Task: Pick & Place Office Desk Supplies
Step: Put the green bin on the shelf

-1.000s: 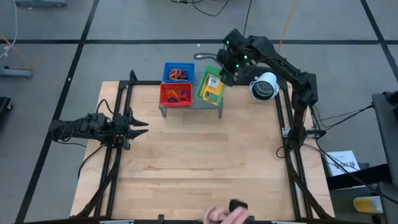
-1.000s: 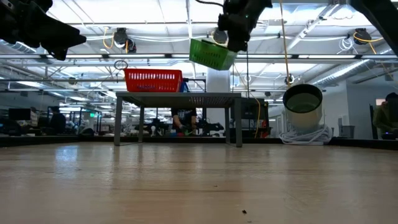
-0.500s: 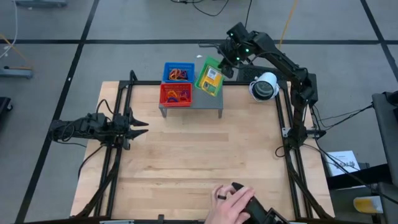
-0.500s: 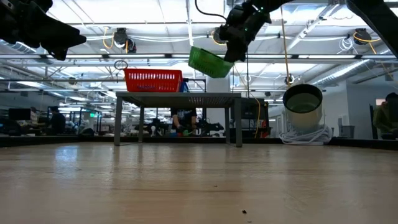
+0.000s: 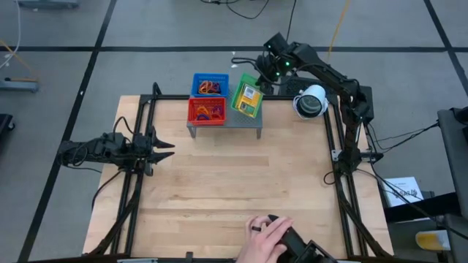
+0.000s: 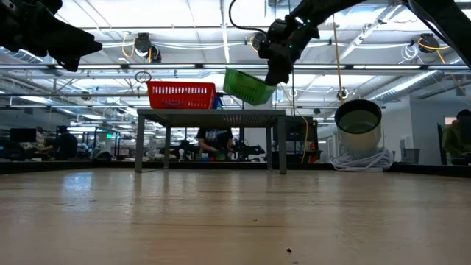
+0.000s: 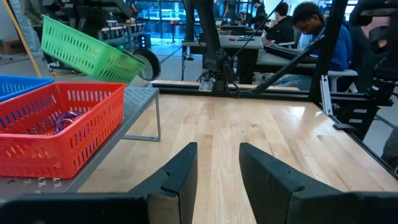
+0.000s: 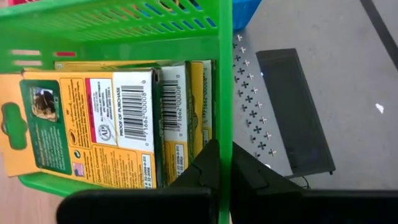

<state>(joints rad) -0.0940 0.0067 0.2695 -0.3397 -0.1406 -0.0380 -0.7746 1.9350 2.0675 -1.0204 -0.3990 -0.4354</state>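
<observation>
My right gripper [image 5: 263, 80] is shut on a green mesh basket [image 5: 247, 99], which hangs tilted just above the right end of the grey perforated shelf [image 5: 241, 121] at the table's far edge. Yellow-orange packets [image 8: 124, 118] stand inside the basket. On the shelf's left end rests a red basket [image 5: 208, 111] with rubber-band loops, and behind it a blue basket [image 5: 210, 85]. My left gripper [image 5: 162, 146] waits open at the table's left, level, with nothing between its fingers [image 7: 180, 174]. My right gripper holds the green basket by the top rim of its wall [image 8: 225, 106], at the basket's far right side. One finger is inside the basket and one outside. The fingers slant down from the far right. The basket hangs tilted, clear of the shelf [image 6: 211, 114].
A person's hand [image 5: 265, 237] with a dark object reaches in over the table's near edge. A white and black round device [image 5: 310, 101] stands at the far right, beside the shelf. Bare wood [image 5: 234, 175] lies between the shelf and the near edge.
My right gripper has carried the green basket down toward the shelf's right end, still tilted and still clear of it. The person's hand has come farther in over the table's near edge.
</observation>
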